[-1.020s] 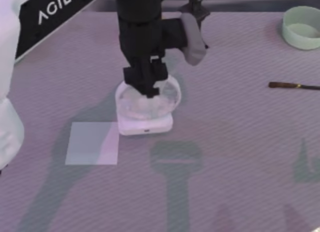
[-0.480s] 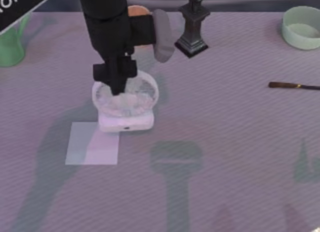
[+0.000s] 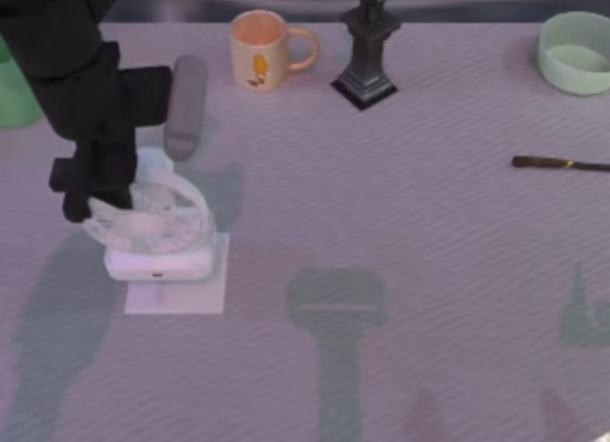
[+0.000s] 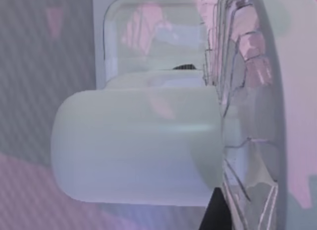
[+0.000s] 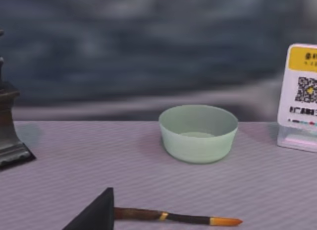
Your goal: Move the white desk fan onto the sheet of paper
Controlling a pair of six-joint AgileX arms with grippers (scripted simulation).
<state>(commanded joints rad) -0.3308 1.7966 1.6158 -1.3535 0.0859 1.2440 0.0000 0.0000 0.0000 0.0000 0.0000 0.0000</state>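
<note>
carried toward the bench's left edge, the white desk fan (image 3: 152,234) now sits tilted over the sheet of paper (image 3: 181,291), left hand (image 3: 91,190) clamped on it; an early release could topple it.

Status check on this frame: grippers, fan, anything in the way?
Left gripper shut on the white desk fan, over the sheet of paper, fan overlapping it. Right arm out of top view. Nothing in the way.
</note>
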